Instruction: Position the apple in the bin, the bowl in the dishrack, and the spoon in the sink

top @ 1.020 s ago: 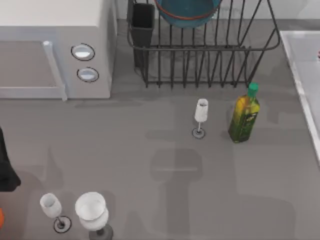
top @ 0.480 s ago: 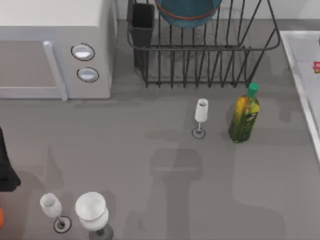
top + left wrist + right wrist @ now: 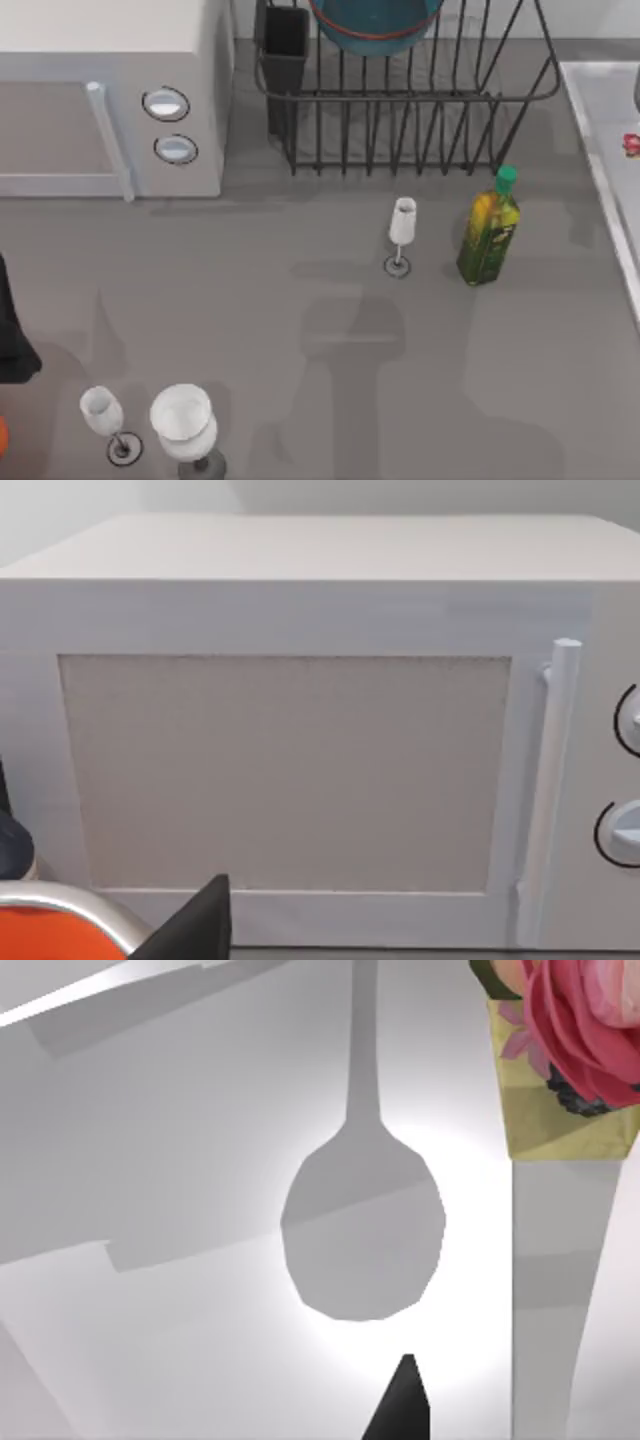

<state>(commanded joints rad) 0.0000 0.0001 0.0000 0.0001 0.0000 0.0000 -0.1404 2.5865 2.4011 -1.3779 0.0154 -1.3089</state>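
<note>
- Spoon [image 3: 632,143]: seen from the top, it is over the sink [image 3: 600,110] at the table's right edge, showing as a small pink-red patch. In the right wrist view its rose-patterned part [image 3: 565,1050] runs into a pale stem, and a grey spoon-shaped shadow falls on the white basin floor beside it. We cannot tell whether it touches the floor.
- Right gripper [image 3: 400,1408]: above the sink. We cannot tell whether it is spread, closed or pinching the spoon.
- Bowl [image 3: 375,25]: sits inside the dishrack [image 3: 400,110] at the table's far edge, blue inside facing us, next to the dark utensil cup [image 3: 285,50].
- Left gripper [image 3: 195,928]: parked at the table's left edge, facing the microwave [image 3: 300,770], with an orange metal-rimmed thing [image 3: 45,935] just beside it. We cannot tell its state.
- Bystanders: a wine glass [image 3: 401,232] and an oil bottle [image 3: 489,230] stand in front of the rack, and two glasses [image 3: 183,425] stand near the front left.
</note>
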